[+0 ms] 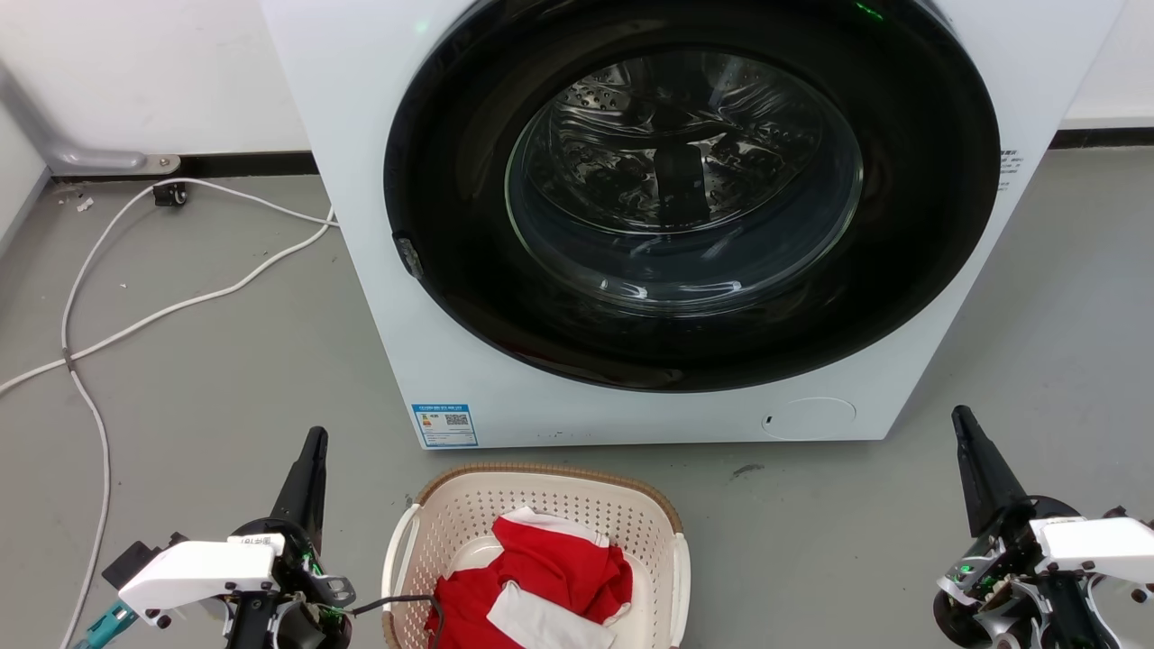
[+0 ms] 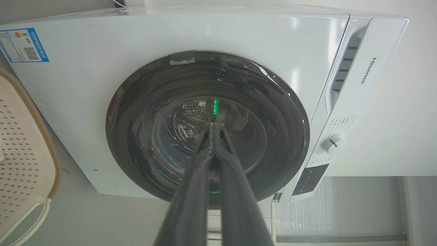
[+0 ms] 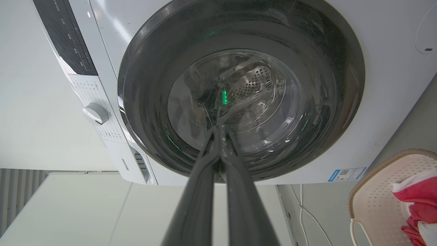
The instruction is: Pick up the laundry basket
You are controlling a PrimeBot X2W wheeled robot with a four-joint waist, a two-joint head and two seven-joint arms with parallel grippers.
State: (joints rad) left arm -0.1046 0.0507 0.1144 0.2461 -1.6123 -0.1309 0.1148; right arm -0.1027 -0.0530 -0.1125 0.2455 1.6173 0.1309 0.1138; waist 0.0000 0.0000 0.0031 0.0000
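**Desk:** Item one, the pincers?

**Operator:** Left gripper (image 1: 315,443): fingers pressed together tip to tip, nothing between them. Right gripper (image 1: 962,424): likewise clenched and empty. Both point up at the washer. I read that as a parked stance, one arm to each side of the load, ready for a two-handed lift.

**Desk:** Item two, the task's thing?

**Operator:** Laundry basket (image 1: 541,505): on the grey floor between my arms, at the bottom middle of the head view, its far brown rim just short of the washer's base. Its left handle (image 1: 389,559) lies near my left wrist. Its right handle (image 1: 682,577) is well apart from my right gripper. Neither handle is touched. It holds a red and white garment (image 1: 554,572), heaped towards the near side. I judge the basket was put there to serve the drum.

**Desk:** Item three, surroundings and obstructions?

**Operator:** Hisense front-loading washing machine (image 1: 361,225): its door (image 1: 685,189) is closed, and it leaves little room beyond the far rim. Blue label (image 1: 444,424) at its lower left corner. White cable (image 1: 180,306) trailing over the floor to my left, clear of the basket. Thin black lead (image 1: 397,601) running from my left wrist across the basket's near-left rim, which I judge a likely snag. Both pincers must open before they can take the handles.
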